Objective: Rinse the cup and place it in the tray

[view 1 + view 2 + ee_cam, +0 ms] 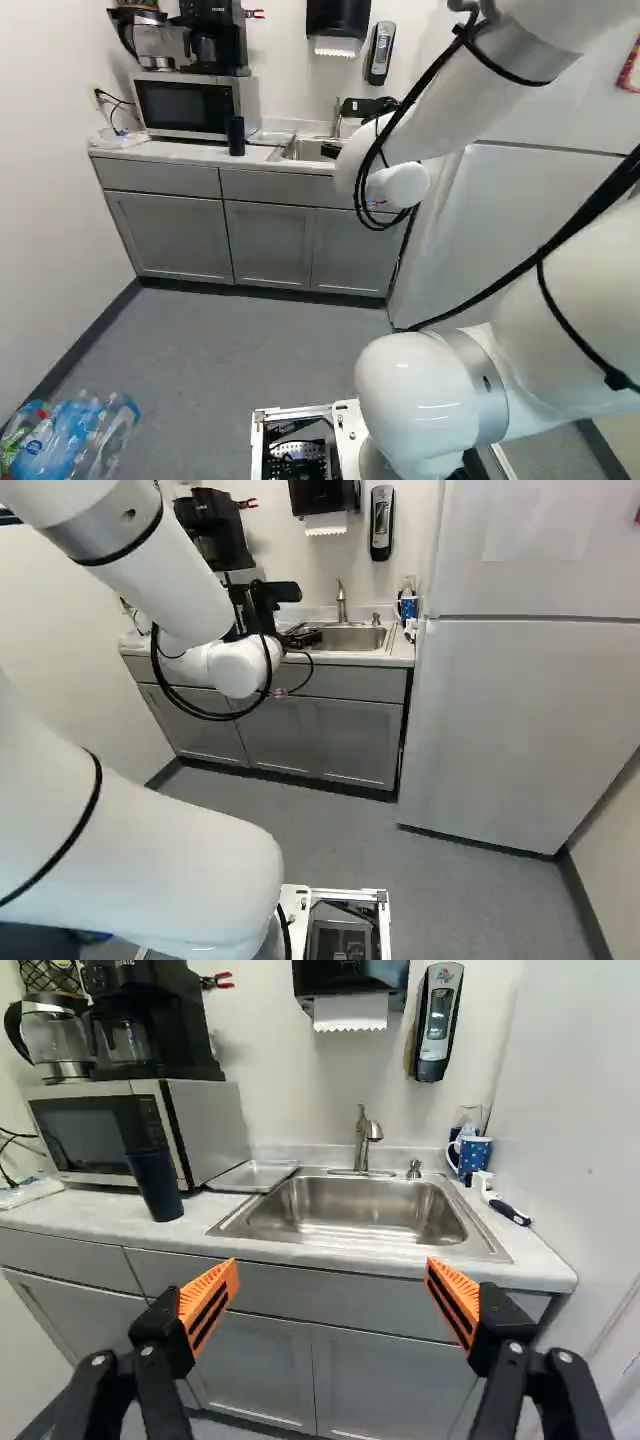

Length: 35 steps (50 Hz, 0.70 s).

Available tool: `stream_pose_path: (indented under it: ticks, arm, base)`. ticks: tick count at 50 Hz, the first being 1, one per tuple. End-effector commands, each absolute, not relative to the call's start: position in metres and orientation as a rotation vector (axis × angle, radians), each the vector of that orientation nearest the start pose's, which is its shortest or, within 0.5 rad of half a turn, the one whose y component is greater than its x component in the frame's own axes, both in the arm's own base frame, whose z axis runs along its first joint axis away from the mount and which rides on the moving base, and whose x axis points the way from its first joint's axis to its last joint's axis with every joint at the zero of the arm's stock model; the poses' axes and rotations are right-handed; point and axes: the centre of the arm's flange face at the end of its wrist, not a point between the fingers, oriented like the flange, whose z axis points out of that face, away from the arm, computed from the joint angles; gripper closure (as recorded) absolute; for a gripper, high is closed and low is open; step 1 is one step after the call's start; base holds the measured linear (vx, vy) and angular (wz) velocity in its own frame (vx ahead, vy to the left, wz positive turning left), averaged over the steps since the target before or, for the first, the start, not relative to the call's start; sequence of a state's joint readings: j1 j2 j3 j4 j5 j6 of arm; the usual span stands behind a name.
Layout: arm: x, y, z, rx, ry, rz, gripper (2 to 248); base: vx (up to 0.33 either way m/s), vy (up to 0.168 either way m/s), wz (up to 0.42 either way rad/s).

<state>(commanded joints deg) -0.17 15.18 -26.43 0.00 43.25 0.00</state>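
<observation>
I have the arm reaching out toward the counter (90,1222), with the gripper (300,638) released: its orange pads (209,1305) stand wide apart with nothing between them. In the wrist view the front edge of the counter and the grey cabinets (262,1365) show ahead of and between the fingers.

The dark tumbler (157,1185) stands upright on the counter, just in front of the microwave (88,1128). The shallow metal tray (255,1175) lies between the microwave and the stainless steel sink (350,1210), close to the sink's rim. Behind the basin I see the faucet (366,1140), with a small soap pump (415,1169) beside it.

Past the sink, on the side away from the tumbler, there is a blue patterned mug (476,1155), and a dish brush (508,1210) lies near it. A black coffee maker (150,1025) and a glass carafe (55,1040) sit on top of the microwave. A refrigerator (520,720) fills the right of the right base view, and plastic bottles (70,440) show at the lower left of the left base view.
</observation>
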Motion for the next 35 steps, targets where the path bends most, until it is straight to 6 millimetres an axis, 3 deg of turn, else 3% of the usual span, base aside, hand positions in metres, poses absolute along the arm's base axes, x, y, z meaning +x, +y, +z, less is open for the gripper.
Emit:
stream_pose_path:
  ticks: [35]
  arm:
    - [0.398,-0.001,0.544,-2.326,0.003,-2.114,3]
  base:
    - [0.0,0.0,0.0]
